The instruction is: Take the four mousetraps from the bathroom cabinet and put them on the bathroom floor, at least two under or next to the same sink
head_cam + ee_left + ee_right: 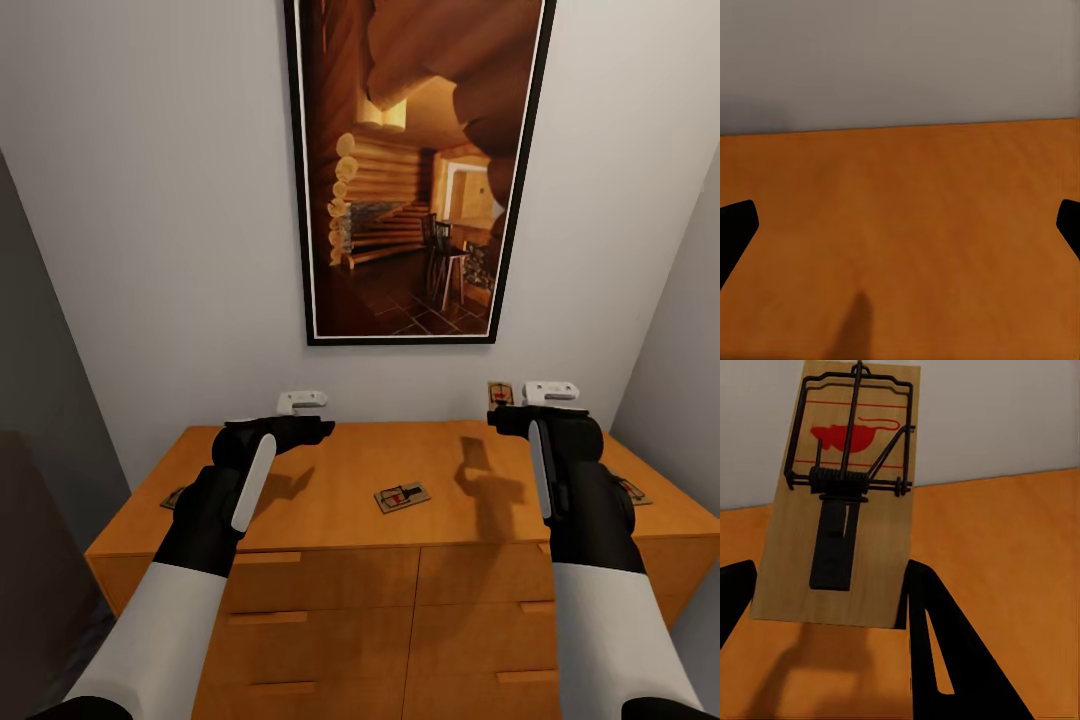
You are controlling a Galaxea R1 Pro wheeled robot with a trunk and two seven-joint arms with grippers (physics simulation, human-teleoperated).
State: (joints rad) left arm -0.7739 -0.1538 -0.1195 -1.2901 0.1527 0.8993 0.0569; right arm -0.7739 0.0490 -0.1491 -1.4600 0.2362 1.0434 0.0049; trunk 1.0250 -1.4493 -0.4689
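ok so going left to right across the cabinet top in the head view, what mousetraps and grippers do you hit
mousetrap at the left edge → left gripper → mousetrap lying flat mid-top → mousetrap held upright in the right gripper → mousetrap at the right edge, all over the cabinet.

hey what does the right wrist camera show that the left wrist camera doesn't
Right wrist view: a mousetrap held up between the right gripper's fingers, its red mouse mark and dark wire spring plain to see. Left wrist view: the left gripper's fingertips spread wide apart with nothing between them, and a shadow on the wood. Both: the cabinet's orange-brown top meeting the pale wall.
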